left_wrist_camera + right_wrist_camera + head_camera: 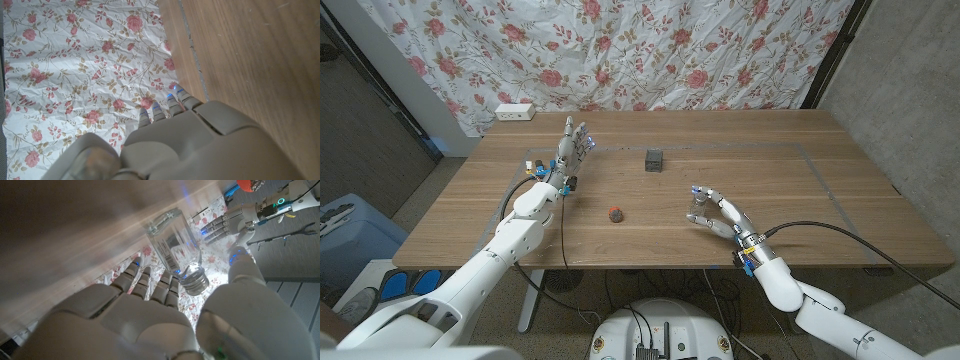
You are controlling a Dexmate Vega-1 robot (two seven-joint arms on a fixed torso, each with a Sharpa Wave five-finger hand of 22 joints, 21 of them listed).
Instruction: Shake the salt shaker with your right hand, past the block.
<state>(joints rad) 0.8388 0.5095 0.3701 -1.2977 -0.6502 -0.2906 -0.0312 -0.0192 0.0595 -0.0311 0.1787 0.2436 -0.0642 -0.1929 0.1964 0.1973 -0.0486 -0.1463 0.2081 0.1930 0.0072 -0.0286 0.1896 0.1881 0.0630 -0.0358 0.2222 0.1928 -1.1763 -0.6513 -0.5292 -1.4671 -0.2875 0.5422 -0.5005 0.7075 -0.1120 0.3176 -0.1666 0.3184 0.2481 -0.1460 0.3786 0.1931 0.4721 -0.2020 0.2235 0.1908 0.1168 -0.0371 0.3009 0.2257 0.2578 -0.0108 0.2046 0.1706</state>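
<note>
A clear glass salt shaker (697,207) with a metal cap stands on the wooden table (770,160), front right of centre. My right hand (722,216) reaches around it from the right, fingers spread. In the right wrist view the shaker (175,250) stands between the fingers (145,277) and the thumb (245,267), with a gap on the thumb side only. The small dark block (653,159) stands farther back near the table's middle. My left hand (570,150) stands upright at the back left, open and holding nothing.
A small red object (616,213) lies left of the shaker. A white power strip (515,112) sits at the table's back left corner. A floral curtain (75,65) hangs behind the table. A black cable (850,235) runs along my right arm.
</note>
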